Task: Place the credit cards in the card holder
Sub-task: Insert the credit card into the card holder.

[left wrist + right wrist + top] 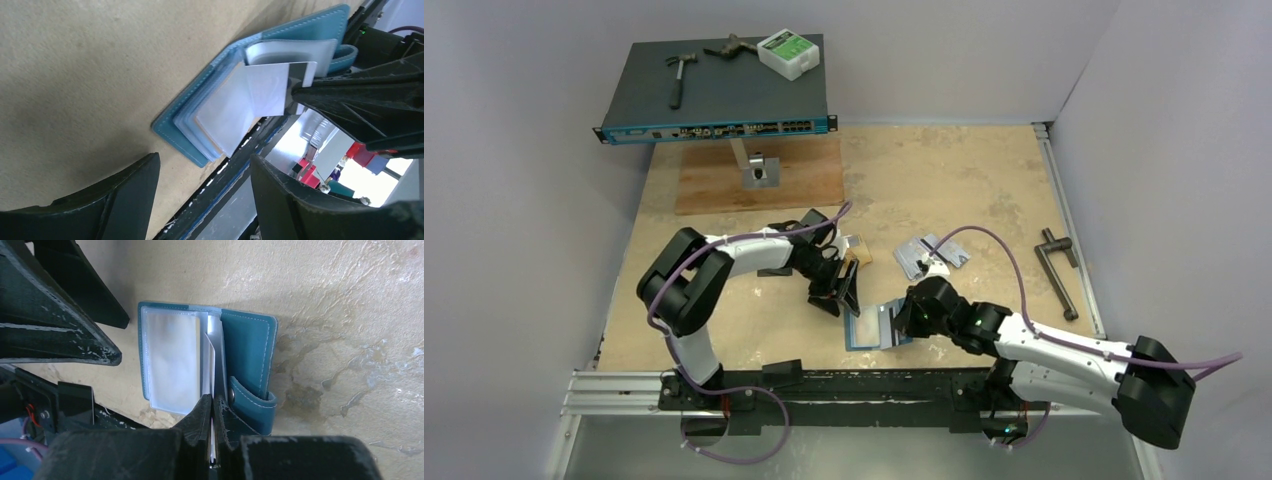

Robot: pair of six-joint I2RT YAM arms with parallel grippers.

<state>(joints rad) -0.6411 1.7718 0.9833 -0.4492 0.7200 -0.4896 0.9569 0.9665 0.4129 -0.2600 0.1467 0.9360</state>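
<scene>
The teal card holder lies open near the table's front edge, with its pale glossy pockets up. It also shows in the left wrist view and in the right wrist view. My right gripper is shut on a silver-grey credit card. The card stands on edge, its far end between the holder's pockets. My left gripper is open and empty, just beyond the holder's far-left corner. More silver cards and an orange-gold card lie behind.
A network switch on a stand over a wooden board fills the back left, with a hammer and a white box on it. A black crank handle lies at the right edge. A metal rail runs along the near edge.
</scene>
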